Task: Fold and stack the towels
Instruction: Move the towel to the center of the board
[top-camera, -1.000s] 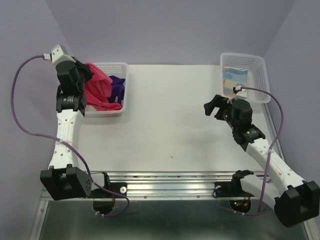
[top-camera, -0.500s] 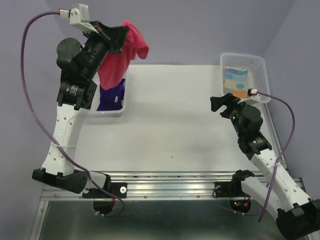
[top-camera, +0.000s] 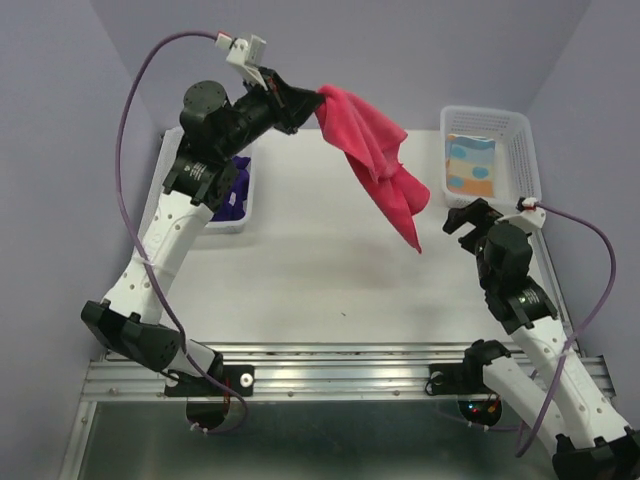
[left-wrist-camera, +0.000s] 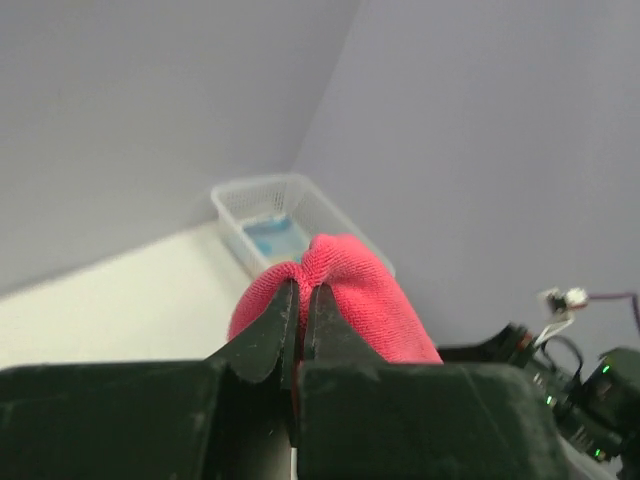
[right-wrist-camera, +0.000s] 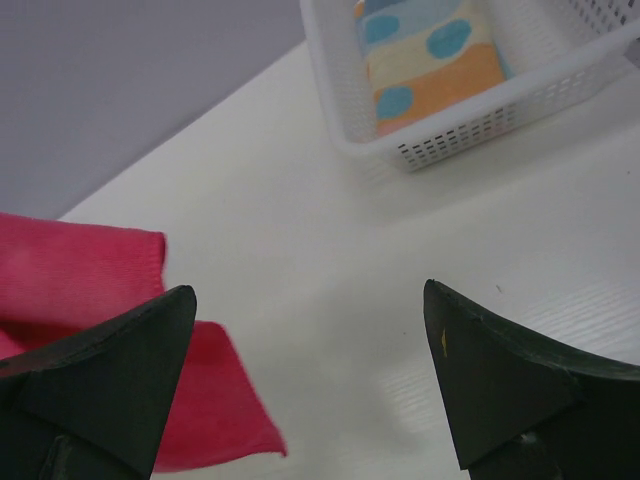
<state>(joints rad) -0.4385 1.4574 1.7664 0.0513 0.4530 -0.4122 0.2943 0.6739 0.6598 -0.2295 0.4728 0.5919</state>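
My left gripper (top-camera: 312, 100) is shut on a corner of the magenta-pink towel (top-camera: 385, 165), which hangs in the air above the table's far middle. The left wrist view has the same pink towel (left-wrist-camera: 345, 300) pinched between the closed black fingers (left-wrist-camera: 270, 335). A dark purple towel (top-camera: 232, 190) lies in the left basket (top-camera: 245, 215). The light blue and orange towel (top-camera: 470, 165) lies folded in the right basket (top-camera: 525, 165). My right gripper (top-camera: 467, 216) stands open just right of the hanging cloth's lower tip, nothing between its fingers; the pink towel (right-wrist-camera: 90, 300) shows at its left.
The white table (top-camera: 320, 270) stretches between the two mesh baskets at the back corners. A metal rail (top-camera: 330, 370) with the arm bases runs along the near edge. Purple walls close the back and sides.
The left arm has swung the pink towel up out of the left basket and rightward over the table. The right gripper has drawn a little to the right.
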